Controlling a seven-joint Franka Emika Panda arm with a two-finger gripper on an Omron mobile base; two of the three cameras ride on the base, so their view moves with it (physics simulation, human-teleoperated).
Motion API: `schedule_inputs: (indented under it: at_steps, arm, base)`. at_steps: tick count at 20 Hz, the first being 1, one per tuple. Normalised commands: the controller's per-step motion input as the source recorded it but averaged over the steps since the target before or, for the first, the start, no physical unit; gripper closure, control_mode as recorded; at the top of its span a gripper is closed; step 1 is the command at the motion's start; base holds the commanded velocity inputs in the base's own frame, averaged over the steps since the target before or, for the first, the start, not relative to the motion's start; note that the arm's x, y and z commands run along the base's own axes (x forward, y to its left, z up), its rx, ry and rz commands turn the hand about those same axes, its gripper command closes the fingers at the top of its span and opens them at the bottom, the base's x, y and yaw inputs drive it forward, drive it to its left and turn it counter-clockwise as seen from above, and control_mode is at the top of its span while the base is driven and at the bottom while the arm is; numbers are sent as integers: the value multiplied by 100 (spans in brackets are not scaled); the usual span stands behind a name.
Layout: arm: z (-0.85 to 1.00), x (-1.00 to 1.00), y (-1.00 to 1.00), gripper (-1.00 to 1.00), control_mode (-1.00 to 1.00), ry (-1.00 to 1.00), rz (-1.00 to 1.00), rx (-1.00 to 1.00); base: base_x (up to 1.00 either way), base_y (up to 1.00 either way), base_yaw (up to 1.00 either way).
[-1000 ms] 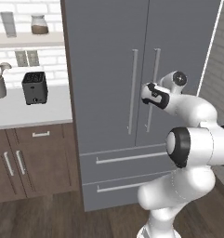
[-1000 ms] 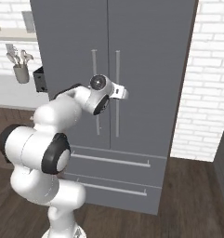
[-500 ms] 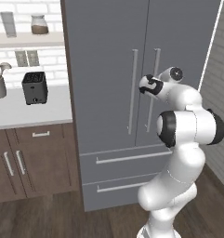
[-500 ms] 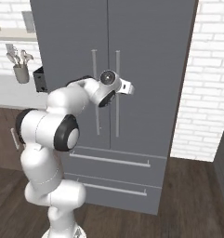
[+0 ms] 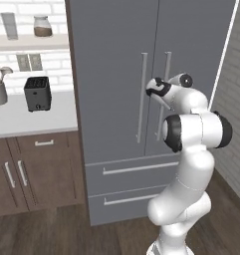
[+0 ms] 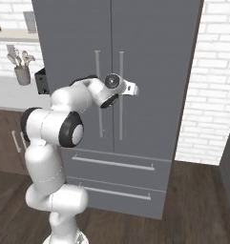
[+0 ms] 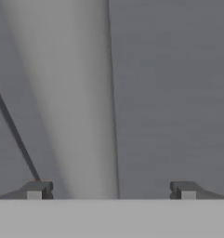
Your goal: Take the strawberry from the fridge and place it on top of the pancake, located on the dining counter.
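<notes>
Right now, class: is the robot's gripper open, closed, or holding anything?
Gripper: open, holding nothing; a long silver bar handle of the tall matte grey fridge lies between its fingertips.

No text, label, brand, number or sign can be read anywhere in these pictures.

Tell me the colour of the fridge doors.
Matte grey, with long silver bar handles; the fridge shows best in the right base view.
</notes>
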Motion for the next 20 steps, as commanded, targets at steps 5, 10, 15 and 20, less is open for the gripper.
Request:
schedule_inputs:
  at_steps: [5,10,15,20]
  arm:
    - [-21,74,3,100,-100,1,-5,-1]
    - [-15,27,-65,100,-100,9,-5,2]
    - [-4,0,-100,100,-100,2,0,14]
    - [-5,-21,-100,100,-100,-4,0,21]
  base:
    - [0,0,0]
    - [0,0,0]
    - [0,0,0]
    - [0,0,0]
